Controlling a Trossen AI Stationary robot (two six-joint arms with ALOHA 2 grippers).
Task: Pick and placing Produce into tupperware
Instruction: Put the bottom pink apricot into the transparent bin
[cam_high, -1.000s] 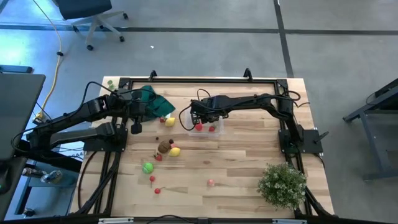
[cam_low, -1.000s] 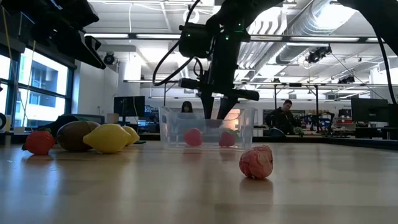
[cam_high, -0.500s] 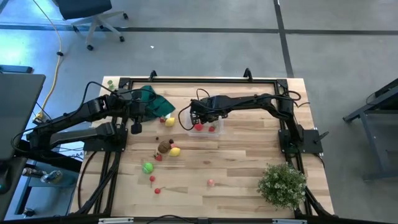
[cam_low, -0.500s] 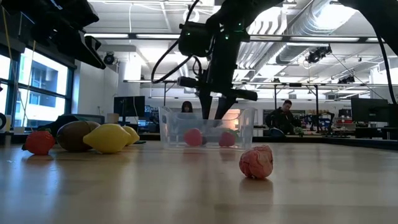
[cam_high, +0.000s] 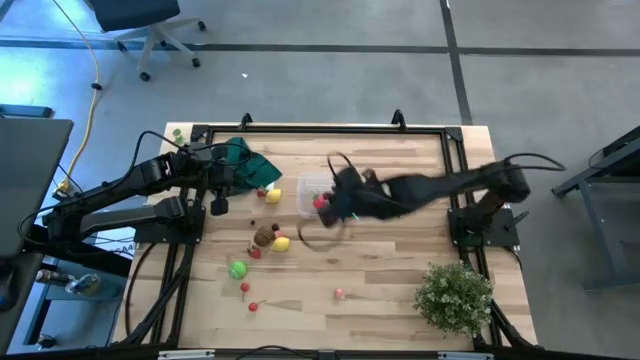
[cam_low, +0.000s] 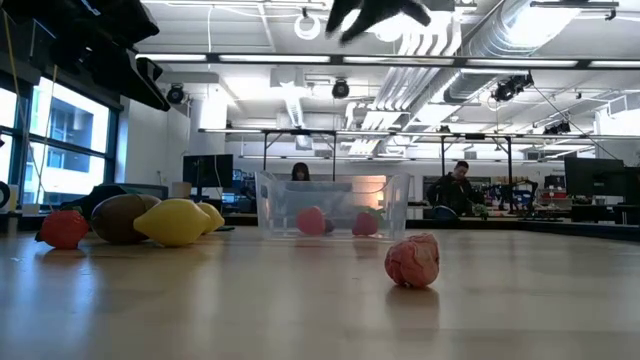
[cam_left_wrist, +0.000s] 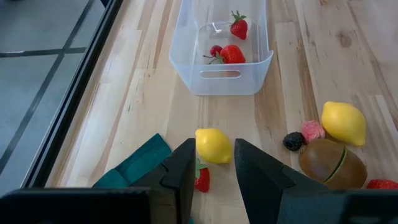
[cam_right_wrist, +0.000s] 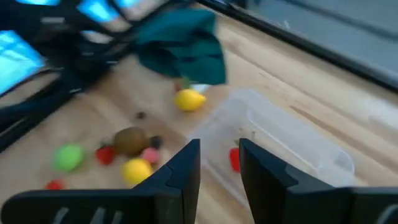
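Right gripper (cam_high: 335, 205) sweeps above the clear rectangular plastic tub (cam_high: 312, 187), fingers apart, empty; a low swing could knock it.

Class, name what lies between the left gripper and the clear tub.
In the left wrist view, a yellow lemon lies just beyond the left gripper; bare wood follows up to the tub.

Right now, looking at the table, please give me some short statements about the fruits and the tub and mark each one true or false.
1. The tupperware holds red produce. True.
2. A yellow lemon lies outside the tub, near the green cloth. True.
3. The right gripper grips a lemon. False: nothing shows between its fingers.
4. The brown kiwi sits in the tub. False: it lies on the table.
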